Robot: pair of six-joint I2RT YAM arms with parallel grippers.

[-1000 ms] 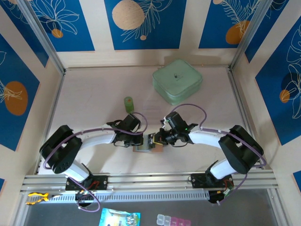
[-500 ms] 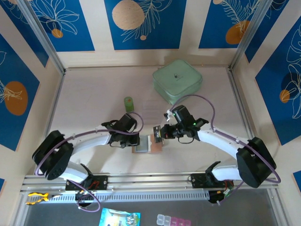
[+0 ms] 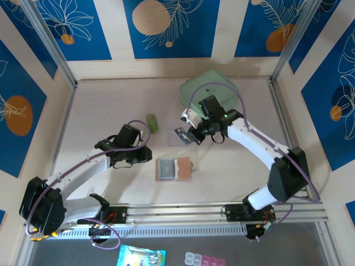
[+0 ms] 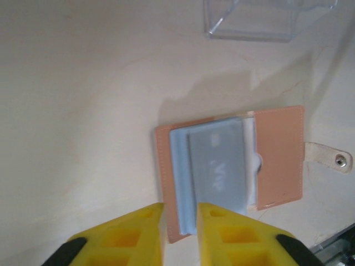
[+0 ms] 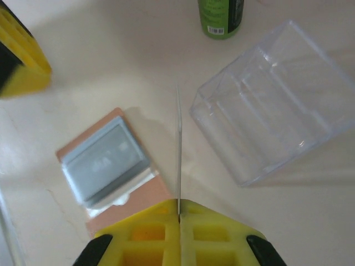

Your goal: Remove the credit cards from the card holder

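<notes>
The card holder lies open on the table, tan with a grey-blue inside. A light blue card still sits in its pocket. My right gripper hangs above and behind the holder, shut on a dark blue credit card, which shows edge-on in the right wrist view. My left gripper is just left of the holder. Its yellow fingers stand a little apart, with nothing between them.
A clear plastic box lies beside the held card; a pale green case stands at the back, partly behind the right arm. A small green bottle stands behind the left gripper. The holder's strap with a snap sticks out sideways.
The right gripper has drawn a dark card out of the holder and carried it up and back. The left gripper has come off the holder and pulled away to the left.
</notes>
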